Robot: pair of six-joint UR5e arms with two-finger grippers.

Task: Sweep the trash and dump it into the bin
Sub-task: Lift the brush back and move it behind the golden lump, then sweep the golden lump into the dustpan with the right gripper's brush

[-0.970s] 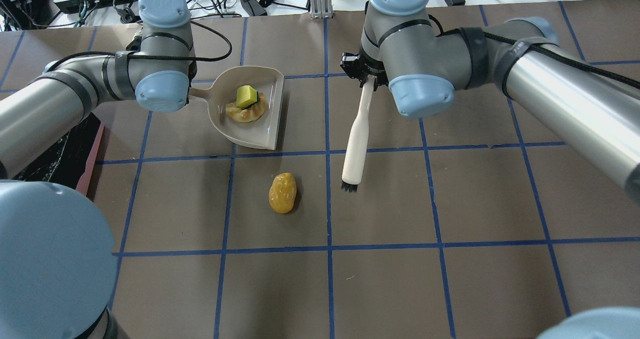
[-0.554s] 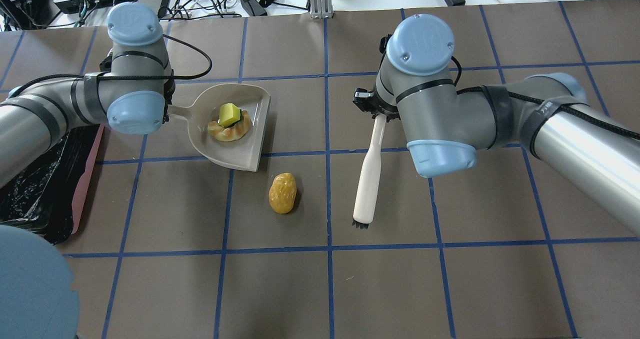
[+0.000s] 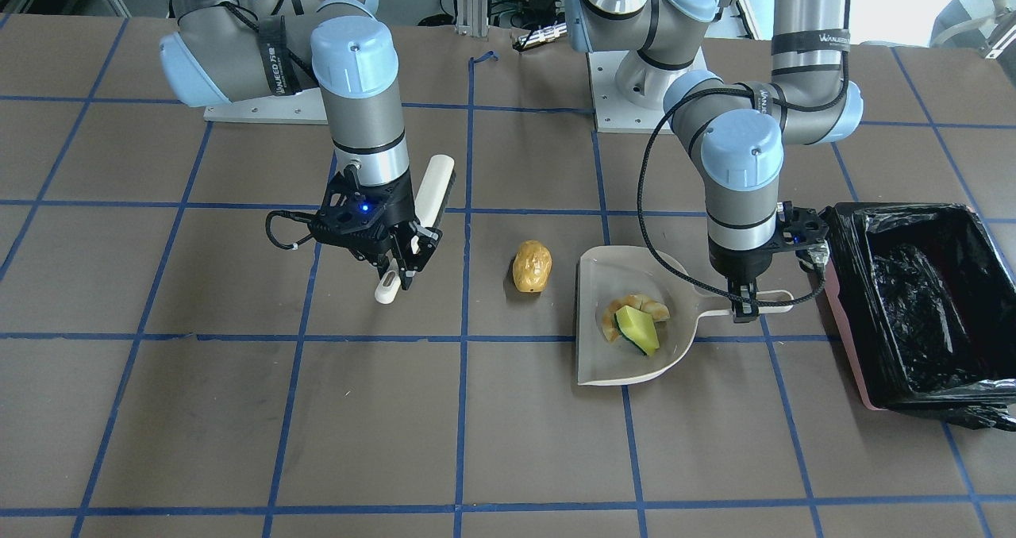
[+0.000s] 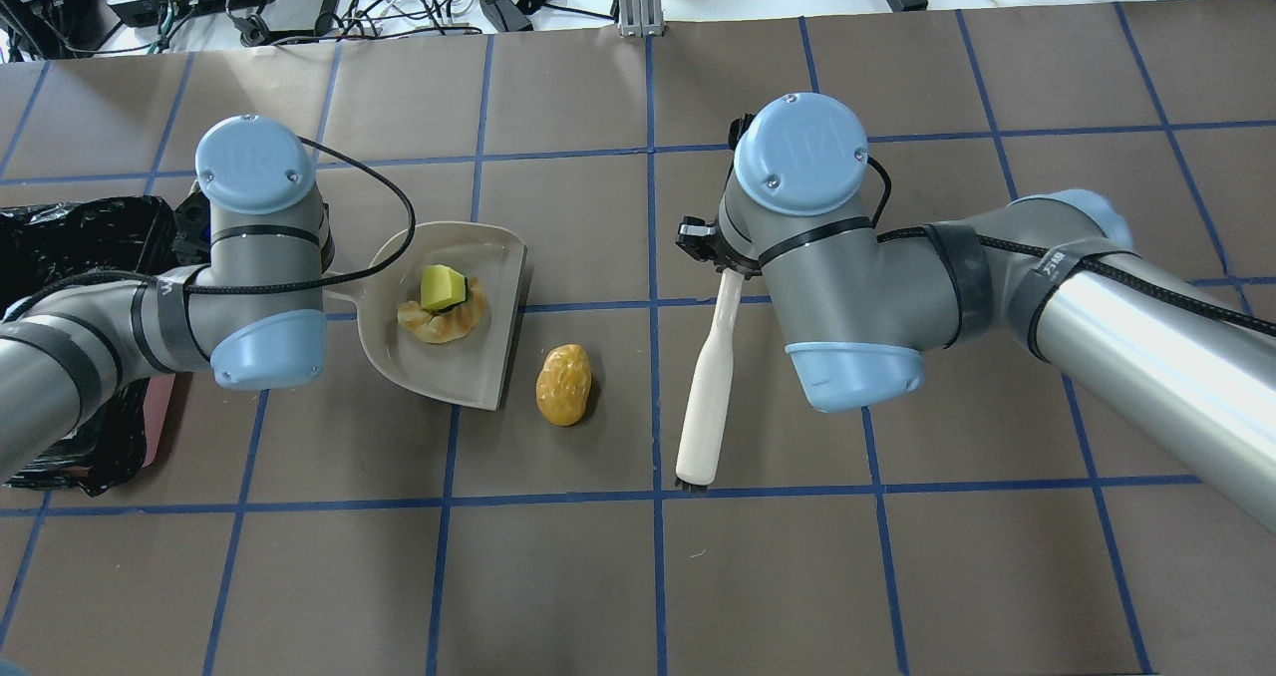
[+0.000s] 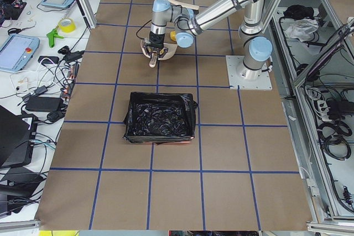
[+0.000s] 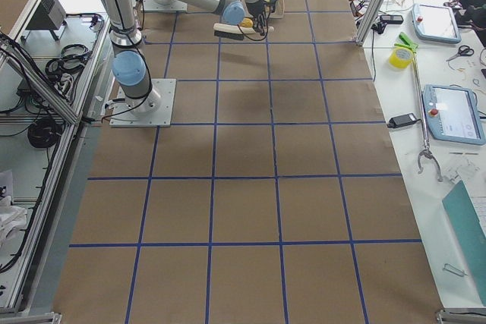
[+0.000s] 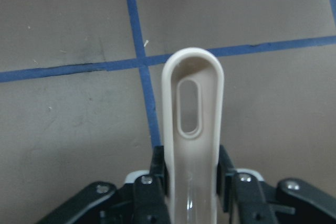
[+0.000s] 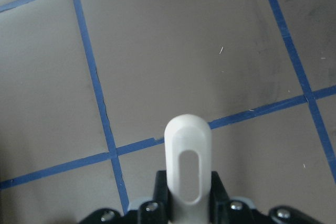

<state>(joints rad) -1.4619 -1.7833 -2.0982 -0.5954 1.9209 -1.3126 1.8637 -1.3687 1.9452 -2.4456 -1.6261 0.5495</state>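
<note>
Inside the beige dustpan [image 4: 488, 362] lie two pieces of trash: a tan curled croissant shape [image 4: 444, 324] with a yellow-green wedge [image 4: 443, 287] resting on top of it. The third piece, a glossy golden-brown potato-like lump [image 4: 563, 385], sits on the table [image 4: 897, 576] just off the dustpan's open lip, not touching it, between the dustpan and the brush [image 4: 710, 387]. Beyond the dustpan's handle end stands the bin [image 3: 843, 332], a pink container lined with crinkled black plastic.

The left gripper [image 3: 744, 306] is clamped on the dustpan's handle, its fingers [image 7: 157, 174] pressed against both sides. Farther from the dustpan, past the lump, the right gripper [image 3: 401, 264] is clenched around the brush's cream handle near its looped end, and the brush hangs tilted with its dark bristles down.
</note>
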